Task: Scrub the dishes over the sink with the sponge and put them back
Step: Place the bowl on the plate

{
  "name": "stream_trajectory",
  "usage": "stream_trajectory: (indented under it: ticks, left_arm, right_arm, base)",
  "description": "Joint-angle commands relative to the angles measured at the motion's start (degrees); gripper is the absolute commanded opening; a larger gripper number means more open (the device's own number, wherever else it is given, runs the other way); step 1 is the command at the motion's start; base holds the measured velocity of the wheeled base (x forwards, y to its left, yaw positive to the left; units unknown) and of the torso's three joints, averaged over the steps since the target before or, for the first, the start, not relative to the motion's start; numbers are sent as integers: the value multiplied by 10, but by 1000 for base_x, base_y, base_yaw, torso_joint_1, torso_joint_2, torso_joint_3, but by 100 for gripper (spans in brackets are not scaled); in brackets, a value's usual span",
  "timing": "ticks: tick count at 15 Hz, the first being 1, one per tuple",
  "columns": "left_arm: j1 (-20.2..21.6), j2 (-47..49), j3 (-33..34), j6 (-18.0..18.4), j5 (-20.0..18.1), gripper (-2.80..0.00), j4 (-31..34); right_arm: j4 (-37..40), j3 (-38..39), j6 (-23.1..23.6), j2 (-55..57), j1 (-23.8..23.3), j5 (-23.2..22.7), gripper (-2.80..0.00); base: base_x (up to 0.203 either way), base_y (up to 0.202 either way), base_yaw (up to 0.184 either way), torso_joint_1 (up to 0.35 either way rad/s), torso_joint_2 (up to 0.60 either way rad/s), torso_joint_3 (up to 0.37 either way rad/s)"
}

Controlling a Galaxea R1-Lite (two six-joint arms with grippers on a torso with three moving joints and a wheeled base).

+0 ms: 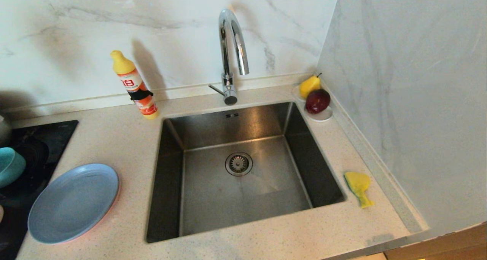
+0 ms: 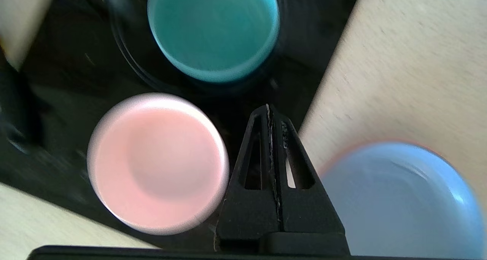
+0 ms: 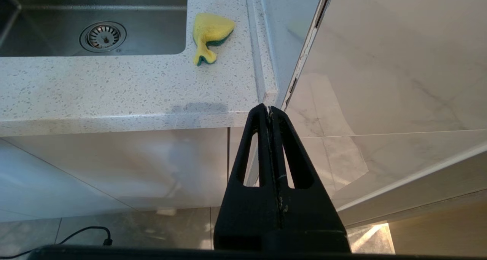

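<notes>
Speckled pale stone worktop (image 1: 125,138) surrounds one square brushed-steel sink (image 1: 243,199) with a round drain strainer (image 1: 238,163) and a curved chrome tap (image 1: 232,43). One yellow sponge (image 1: 358,187), green-backed and tapering to a tail, lies on the worktop right of the basin. One smooth grey-blue plate (image 1: 74,203) sits left of the sink atop a salmon-pink plate (image 1: 114,204) showing only its rim. On the glossy black hob (image 2: 57,81) stand two bowls: teal bowl (image 2: 213,27) and pale pink bowl (image 2: 158,163). Left gripper (image 2: 271,109) hangs above them, fingers pressed together, empty. Right gripper (image 3: 269,109) is likewise closed on nothing, higher than the counter edge.

Detergent bottle (image 1: 135,85) label: large "18" legible; smaller print unreadable.
</notes>
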State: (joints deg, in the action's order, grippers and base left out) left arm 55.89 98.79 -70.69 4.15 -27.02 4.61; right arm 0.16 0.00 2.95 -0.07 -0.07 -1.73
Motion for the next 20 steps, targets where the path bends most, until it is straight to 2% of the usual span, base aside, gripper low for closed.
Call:
stream_trajectory:
  ticks: [1, 3, 4, 5, 6, 7, 10, 20]
  left_arm:
    - [0, 35, -35, 29, 10, -280, 16]
    - [0, 36, -36, 85, 13, -280, 90]
    - [2, 36, -35, 106, 17, -280, 126]
    - [3, 37, -32, 112, 36, -280, 143]
    - [5, 37, -27, 112, 45, -39, 149]
    - [7, 37, -22, 112, 56, 0, 156]
    - [10, 50, -28, 112, 98, 0, 204]
    - [28, 98, 4, 109, 91, 0, 200]
  right_arm:
    - [0, 0, 0, 0, 1, 0, -280]
    - [0, 0, 0, 0, 0, 0, -280]
    - [0, 0, 0, 0, 0, 0, -280]
    - [0, 0, 0, 0, 0, 0, -280]
    - [0, 0, 0, 0, 0, 0, -280]
    - [0, 0, 0, 0, 0, 0, -280]
    - [0, 0, 0, 0, 0, 0, -280]
    - [0, 0, 0, 0, 1, 0, -280]
  base:
    - [0, 0, 0, 0, 0, 0]
    - [0, 0, 0, 0, 0, 0]
    - [0, 0, 0, 0, 0, 0]
    - [0, 0, 0, 0, 0, 0]
    - [0, 0, 0, 0, 0, 0]
    - [0, 0, 0, 0, 0, 0]
    - [0, 0, 0, 0, 0, 0]
    - [0, 0, 0, 0, 0, 0]
